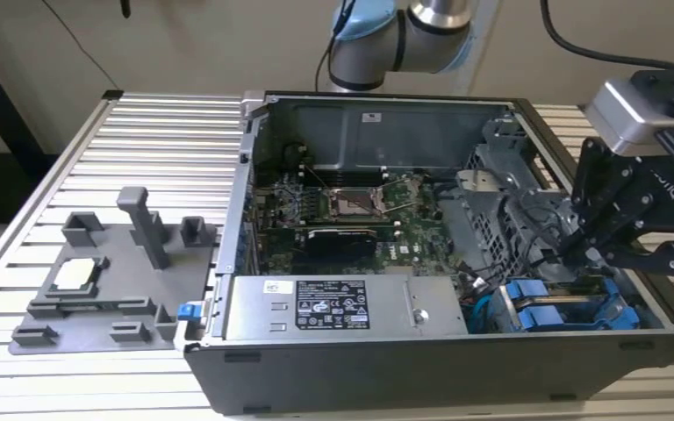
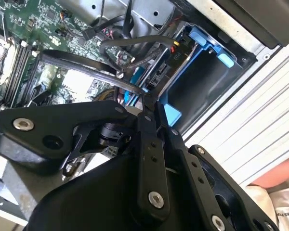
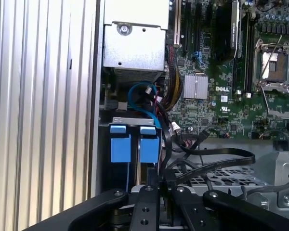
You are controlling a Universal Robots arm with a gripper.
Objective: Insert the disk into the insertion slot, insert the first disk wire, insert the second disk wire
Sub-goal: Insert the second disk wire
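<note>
The black gripper [image 1: 581,256] reaches into the open dark-grey computer case [image 1: 431,377] at the exterior view's right, its fingers clenched on a flat black cable [image 2: 91,67] beside the drive bay. In the first wrist view two blue-fronted carriers [image 3: 134,144] sit side by side in the bay; which holds the disk cannot be told. The case rests on a ribbed aluminium bench [image 1: 138,140].

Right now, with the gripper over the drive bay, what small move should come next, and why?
Probably ease the gripper a little toward the drive bay. It looks closed on the end of the black wire, right beside the two blue carriers seated in the bay, so the plug seems nearly in place.
</note>
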